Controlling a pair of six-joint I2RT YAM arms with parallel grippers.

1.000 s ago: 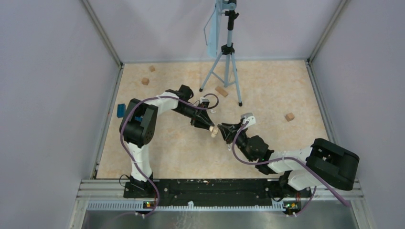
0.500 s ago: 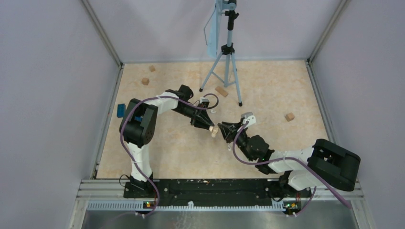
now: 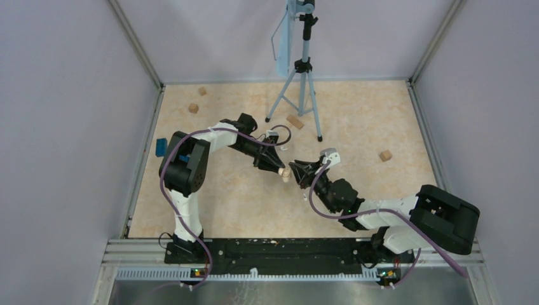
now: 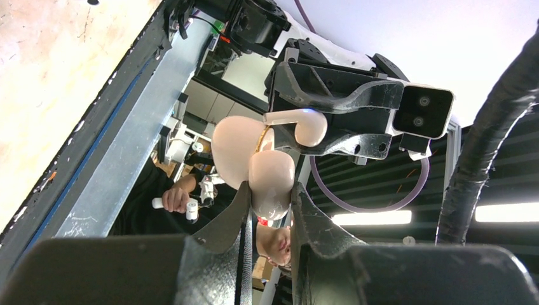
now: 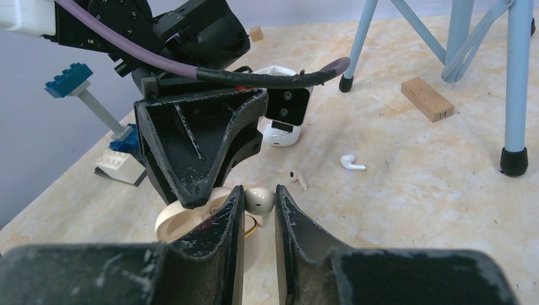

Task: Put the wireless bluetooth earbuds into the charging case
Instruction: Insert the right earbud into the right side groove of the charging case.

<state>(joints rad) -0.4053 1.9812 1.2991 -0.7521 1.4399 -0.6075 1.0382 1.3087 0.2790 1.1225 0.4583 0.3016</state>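
Cream charging case [image 4: 236, 147] in left hand [image 4: 270, 192], earbud [image 5: 259, 200] in right hand [image 5: 258, 190].

Beige earbud [image 5: 259, 198] at open beige case [image 4: 235, 146] — midair.

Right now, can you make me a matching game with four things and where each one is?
Things:
1. cream rounded plastic charging case
2. cream plastic earbud
3. small white plastic earbud
4. tan wooden block

Places:
a. on the table between the pale blue tripod feet
b. pinched in the right gripper
c. loose on the table, touched by nothing
d. clamped in the left gripper

Pairs: 1-d, 2-b, 3-c, 4-a
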